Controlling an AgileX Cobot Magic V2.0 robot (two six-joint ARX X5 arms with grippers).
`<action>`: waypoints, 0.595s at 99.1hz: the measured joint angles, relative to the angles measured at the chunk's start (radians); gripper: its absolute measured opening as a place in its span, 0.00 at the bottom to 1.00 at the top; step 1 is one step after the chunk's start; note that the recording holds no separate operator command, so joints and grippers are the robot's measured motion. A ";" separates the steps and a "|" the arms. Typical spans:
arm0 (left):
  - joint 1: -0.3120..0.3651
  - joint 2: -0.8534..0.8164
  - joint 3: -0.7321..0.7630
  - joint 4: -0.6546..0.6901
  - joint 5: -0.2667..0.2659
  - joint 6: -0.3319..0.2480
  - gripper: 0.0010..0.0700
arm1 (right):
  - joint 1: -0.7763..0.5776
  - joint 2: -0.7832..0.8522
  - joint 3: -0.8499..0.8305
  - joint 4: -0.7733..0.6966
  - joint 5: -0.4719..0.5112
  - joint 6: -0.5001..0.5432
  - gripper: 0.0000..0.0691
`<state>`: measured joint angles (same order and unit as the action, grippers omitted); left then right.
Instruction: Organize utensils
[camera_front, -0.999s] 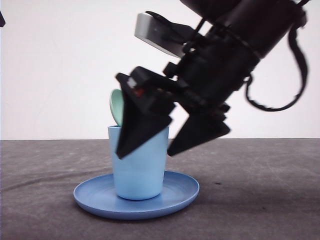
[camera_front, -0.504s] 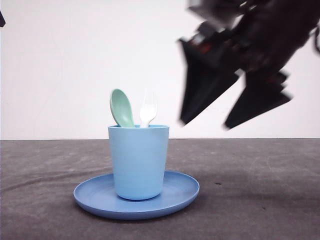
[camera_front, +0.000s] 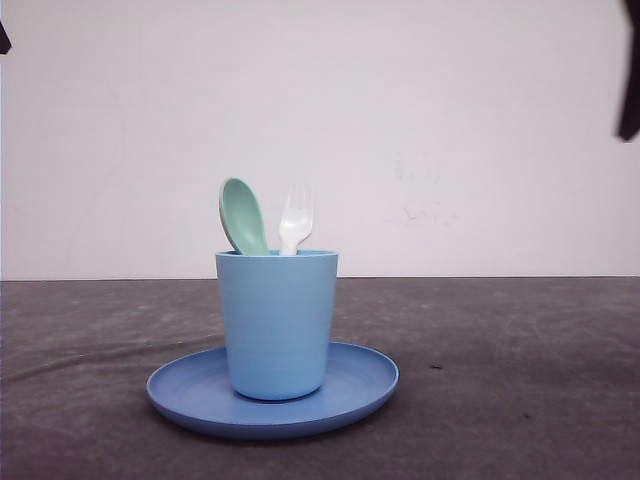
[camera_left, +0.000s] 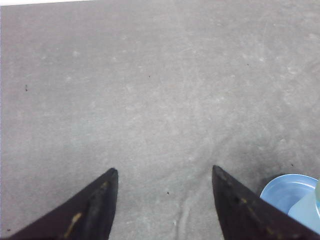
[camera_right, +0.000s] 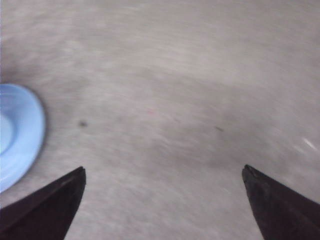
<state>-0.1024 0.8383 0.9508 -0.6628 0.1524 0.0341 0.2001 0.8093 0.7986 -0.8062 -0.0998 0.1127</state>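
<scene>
The mint-green spoon (camera_front: 242, 215) and the white fork (camera_front: 296, 219) stand side by side in the light blue cup (camera_front: 277, 322), heads up above its rim. The cup sits on the round blue plate (camera_front: 360, 382). My right gripper (camera_right: 164, 170) is open over bare grey table, with the plate (camera_right: 20, 135) off to one side of it; a dark sliver of that arm (camera_front: 630, 95) shows at the front view's right edge. My left gripper (camera_left: 165, 170) is open too, above bare table, and nothing lies between its fingers. The plate (camera_left: 287, 190) shows at that view's corner.
The grey table (camera_front: 500, 400) stretches around the plate on all sides, with a plain white wall (camera_front: 450, 130) behind. A dark tip (camera_front: 4, 40) shows at the top left edge of the front view.
My right arm has pulled up and away to the right, from in front of the cup to the frame's edge. The fork, hidden earlier, still shows in the cup beside the spoon.
</scene>
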 joint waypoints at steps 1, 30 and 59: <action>0.000 0.000 0.000 0.000 0.000 0.000 0.50 | -0.006 -0.003 0.000 -0.002 0.000 0.000 0.91; 0.000 0.000 0.000 0.000 0.000 0.000 0.50 | -0.066 -0.026 0.000 -0.006 -0.001 0.000 0.91; 0.000 0.000 0.000 0.011 0.000 -0.006 0.35 | -0.066 -0.026 0.000 -0.007 0.000 0.000 0.78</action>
<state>-0.1024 0.8383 0.9508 -0.6521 0.1524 0.0284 0.1345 0.7834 0.7986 -0.8135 -0.1001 0.1127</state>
